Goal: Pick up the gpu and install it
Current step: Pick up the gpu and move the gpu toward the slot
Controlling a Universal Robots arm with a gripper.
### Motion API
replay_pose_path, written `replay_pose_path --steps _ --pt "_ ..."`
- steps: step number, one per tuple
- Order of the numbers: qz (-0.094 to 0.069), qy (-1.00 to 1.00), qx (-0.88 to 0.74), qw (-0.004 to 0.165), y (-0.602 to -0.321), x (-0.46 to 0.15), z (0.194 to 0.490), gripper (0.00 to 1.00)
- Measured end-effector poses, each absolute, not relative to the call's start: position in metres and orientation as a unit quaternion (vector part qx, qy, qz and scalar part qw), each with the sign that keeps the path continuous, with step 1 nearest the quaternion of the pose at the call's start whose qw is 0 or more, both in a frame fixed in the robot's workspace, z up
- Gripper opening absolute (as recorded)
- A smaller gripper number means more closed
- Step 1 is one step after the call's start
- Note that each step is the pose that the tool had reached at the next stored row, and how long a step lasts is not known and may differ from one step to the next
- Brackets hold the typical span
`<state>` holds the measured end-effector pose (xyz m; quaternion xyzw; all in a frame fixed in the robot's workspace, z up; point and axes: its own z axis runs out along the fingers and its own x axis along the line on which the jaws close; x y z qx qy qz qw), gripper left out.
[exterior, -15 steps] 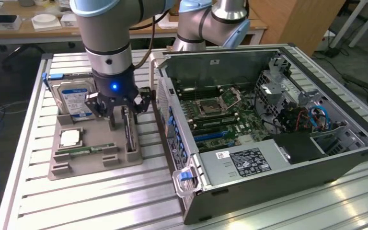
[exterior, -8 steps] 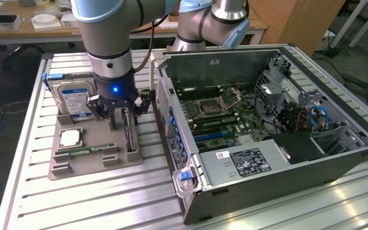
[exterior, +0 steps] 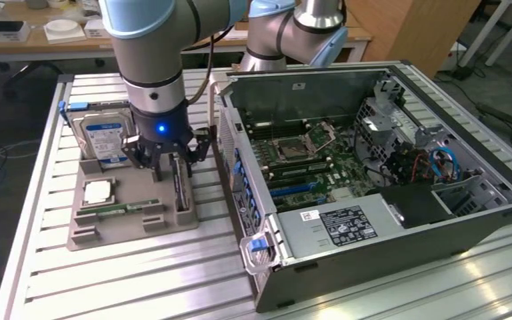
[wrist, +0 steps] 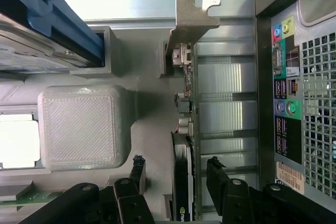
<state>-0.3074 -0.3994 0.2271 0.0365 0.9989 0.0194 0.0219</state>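
Two spread jaws of the pincer (wrist: pixel 176 176) straddle the edge-standing gpu (wrist: pixel 187 103).

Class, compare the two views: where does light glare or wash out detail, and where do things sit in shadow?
Exterior view: light glares off the table slats at the lower right, and a blue lamp glows on the arm. Wrist view: the silvery chip is washed out to plain white, while the fingers beside the gpu are dark, with little detail.
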Motion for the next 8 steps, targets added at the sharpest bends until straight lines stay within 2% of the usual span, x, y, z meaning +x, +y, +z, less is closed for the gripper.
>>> replay_pose_path --steps 8 --pt "0.019 0.999 0.036 0.022 -0.3994 -0.3072 0.227 0.59"
